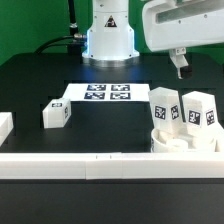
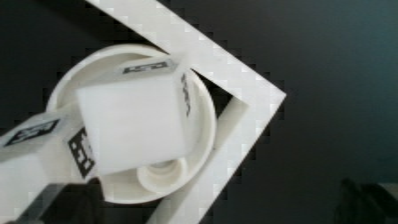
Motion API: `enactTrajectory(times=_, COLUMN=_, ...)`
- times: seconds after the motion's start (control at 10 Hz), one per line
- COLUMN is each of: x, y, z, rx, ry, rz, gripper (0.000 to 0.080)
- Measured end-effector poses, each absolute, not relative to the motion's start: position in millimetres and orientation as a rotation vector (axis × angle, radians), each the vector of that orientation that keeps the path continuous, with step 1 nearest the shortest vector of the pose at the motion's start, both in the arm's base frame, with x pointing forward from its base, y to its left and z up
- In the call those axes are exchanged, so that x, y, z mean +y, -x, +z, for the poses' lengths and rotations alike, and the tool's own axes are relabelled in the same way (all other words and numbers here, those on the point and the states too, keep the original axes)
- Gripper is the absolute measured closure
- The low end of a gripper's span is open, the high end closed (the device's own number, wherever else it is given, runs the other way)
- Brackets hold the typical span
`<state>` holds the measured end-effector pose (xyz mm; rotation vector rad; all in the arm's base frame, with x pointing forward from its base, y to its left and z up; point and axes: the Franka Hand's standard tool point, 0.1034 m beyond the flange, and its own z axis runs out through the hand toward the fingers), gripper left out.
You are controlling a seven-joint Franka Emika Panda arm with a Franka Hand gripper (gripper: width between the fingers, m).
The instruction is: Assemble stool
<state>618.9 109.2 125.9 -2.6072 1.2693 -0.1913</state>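
Exterior view: the seat point(image 1: 182, 143) is seen at the exterior view's right, just beside the border rail point(image 1: 90, 162), with the first upright leg point(image 1: 165, 108) and the second upright leg point(image 1: 200, 110) stood in it side by side. A loose leg point(image 1: 57, 114) is seen lying on the table point(image 1: 30, 80), well apart from the seat, near the marker board point(image 1: 105, 93). The gripper point(image 1: 180, 66) is seen above the 2 upright legs and clear of them; nothing is held in it, and whether the fingers are parted or together cannot be told at this size. Wrist view: the seat point(image 2: 86, 80) is seen from above, tucked into the rail corner point(image 2: 249, 90); a central leg point(image 2: 134, 120) fills the middle, an edge leg point(image 2: 45, 140) with a tag is cut off at the frame edge, and 1 bare socket point(image 2: 157, 177) is seen in the seat. Two fingers are seen here at the bottom corners, wide apart. Handling, as judged: the legs are taken to be light, stiff, smooth plastic, so slip is expected under a weak pinch. The loose leg is best gripped across 2 flat opposite faces near mid-length, so it can be tipped upright. The seat is judged likely to slide if pushed, though it is backed by the rails.
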Motion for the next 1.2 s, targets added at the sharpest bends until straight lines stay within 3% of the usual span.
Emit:
enactTrajectory(times=0.6, x=120.1, y=-614.9, z=119.2, rx=0.362, ry=3.058, rz=-0.177, gripper=0.0151)
enactTrajectory(times=1.2, x=119.6, y=-617.4, z=118.5, rx=-0.375, ry=3.116, rz=-0.182, gripper=0.0151)
